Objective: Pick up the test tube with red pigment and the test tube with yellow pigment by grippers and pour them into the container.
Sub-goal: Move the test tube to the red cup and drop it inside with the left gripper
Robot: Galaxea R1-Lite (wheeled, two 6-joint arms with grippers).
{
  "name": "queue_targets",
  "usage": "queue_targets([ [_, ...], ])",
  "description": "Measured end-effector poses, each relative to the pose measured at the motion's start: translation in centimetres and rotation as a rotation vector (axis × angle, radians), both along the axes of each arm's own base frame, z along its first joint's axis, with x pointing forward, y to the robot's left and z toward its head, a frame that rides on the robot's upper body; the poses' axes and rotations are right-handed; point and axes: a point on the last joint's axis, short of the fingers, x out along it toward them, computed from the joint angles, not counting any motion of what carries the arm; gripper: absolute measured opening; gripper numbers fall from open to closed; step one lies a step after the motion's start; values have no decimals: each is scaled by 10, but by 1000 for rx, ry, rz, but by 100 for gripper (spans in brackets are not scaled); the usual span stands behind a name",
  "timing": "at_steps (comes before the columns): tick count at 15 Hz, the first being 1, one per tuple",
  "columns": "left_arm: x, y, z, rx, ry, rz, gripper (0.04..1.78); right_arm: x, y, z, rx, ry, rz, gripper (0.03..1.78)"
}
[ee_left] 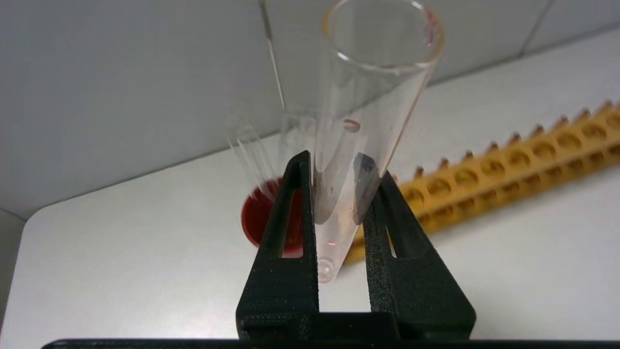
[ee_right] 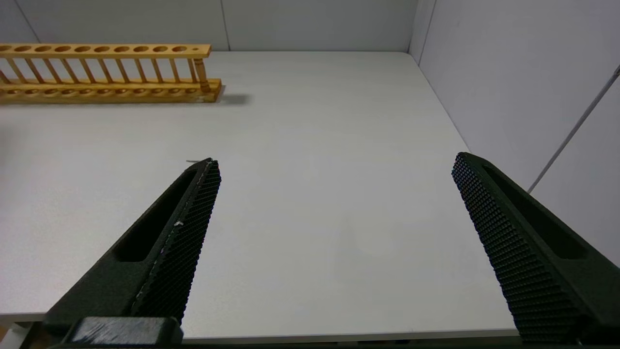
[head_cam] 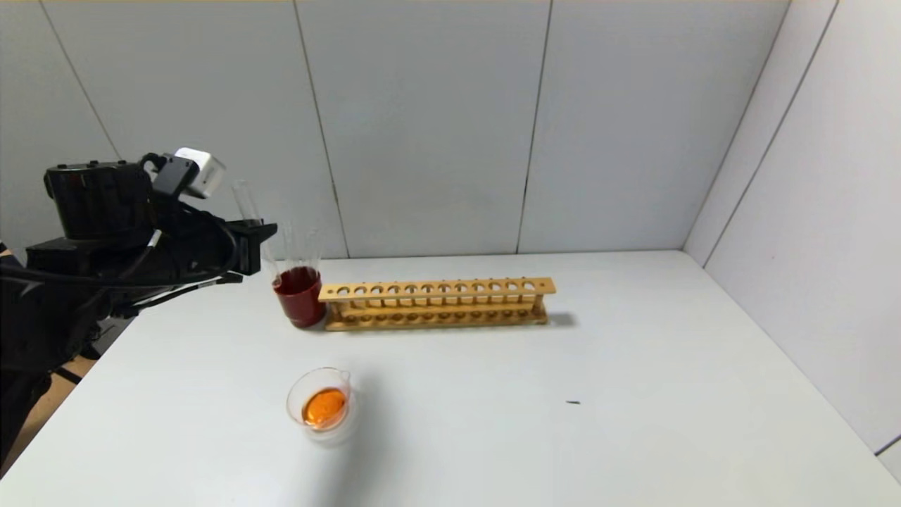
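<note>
One emptied test tube [ee_left: 358, 145] sits clamped between the left gripper's [ee_left: 339, 194] fingers, faint red traces on its glass; the dark red cup [ee_left: 264, 220] with other clear tubes stands just beyond the fingertips. By the orange liquid in the container [head_cam: 320, 405], pouring looks finished; next, lower this tube into the cup. Off to the side, the right gripper [ee_right: 334, 203] hangs with fingers wide apart, holding nothing.

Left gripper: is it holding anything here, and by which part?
Yes. The left gripper is shut on a nearly empty test tube with reddish traces, clamped around its middle. The right gripper is open and holds nothing.
</note>
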Motion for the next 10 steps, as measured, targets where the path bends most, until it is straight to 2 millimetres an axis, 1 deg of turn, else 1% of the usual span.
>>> queue_targets([
  [3,24,10,-10,-52,-5,38,32,0,0,0,0,0,0,175],
  [6,46,10,-19,-80,7,43,32,0,0,0,0,0,1,175],
  [10,60,12,-37,-79,0,56,32,0,0,0,0,0,0,175],
])
